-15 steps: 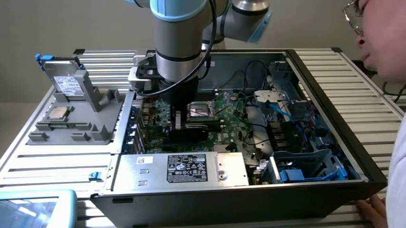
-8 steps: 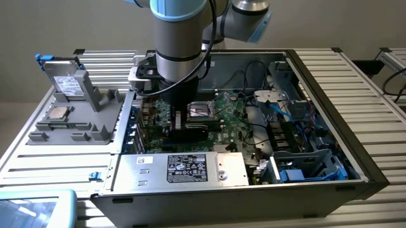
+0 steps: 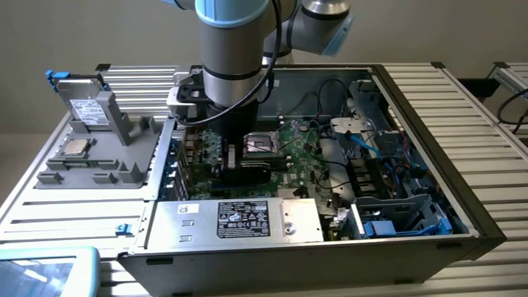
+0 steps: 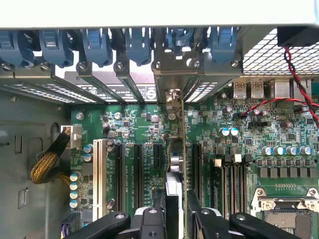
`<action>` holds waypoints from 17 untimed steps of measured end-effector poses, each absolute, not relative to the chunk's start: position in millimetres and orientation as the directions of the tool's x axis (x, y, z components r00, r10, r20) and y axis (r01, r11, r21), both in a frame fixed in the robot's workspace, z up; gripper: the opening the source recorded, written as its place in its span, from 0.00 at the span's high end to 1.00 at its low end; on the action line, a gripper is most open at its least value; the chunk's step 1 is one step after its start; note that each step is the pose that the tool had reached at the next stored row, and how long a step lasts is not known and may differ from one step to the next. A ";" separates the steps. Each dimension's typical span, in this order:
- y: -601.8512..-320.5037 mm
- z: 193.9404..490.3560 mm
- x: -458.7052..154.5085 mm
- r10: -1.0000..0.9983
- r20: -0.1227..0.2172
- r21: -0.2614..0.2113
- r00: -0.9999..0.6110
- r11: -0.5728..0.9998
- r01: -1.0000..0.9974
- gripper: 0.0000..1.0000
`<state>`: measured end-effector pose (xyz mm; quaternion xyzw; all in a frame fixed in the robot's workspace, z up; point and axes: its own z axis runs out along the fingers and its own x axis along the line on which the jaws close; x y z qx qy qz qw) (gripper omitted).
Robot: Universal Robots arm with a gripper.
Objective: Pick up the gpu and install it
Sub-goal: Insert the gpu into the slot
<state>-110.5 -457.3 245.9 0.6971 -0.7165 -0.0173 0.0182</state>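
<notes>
I am gripping the gpu [image 4: 175, 199] on its edge in my gripper [image 4: 175, 219], its long side lining up over the motherboard [image 4: 239, 144] slot right under me.

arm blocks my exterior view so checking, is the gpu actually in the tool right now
Observer: Yes. In the wrist view the tool is closed on the gpu, which is seen edge-on.
Operator: where is it over the board
Observer: It stands upright, running parallel to the black expansion slots beside it.
Operator: and the bracket end
Observer: Its silver bracket faces the rear wall, just below the row of blue latches. I cannot tell whether the card is seated.
</notes>
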 end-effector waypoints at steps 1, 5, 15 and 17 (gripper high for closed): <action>-456.9 245.9 -110.5 -1.000 0.002 0.050 -0.027 0.027 -0.998 0.73; -456.4 245.7 -110.5 -1.000 0.002 0.050 -0.027 0.028 -0.998 0.73; -452.6 245.9 -110.5 -1.000 0.005 0.050 -0.027 0.028 -0.998 0.73; -452.6 245.8 -110.5 -1.000 0.005 0.050 -0.027 0.028 -0.998 0.73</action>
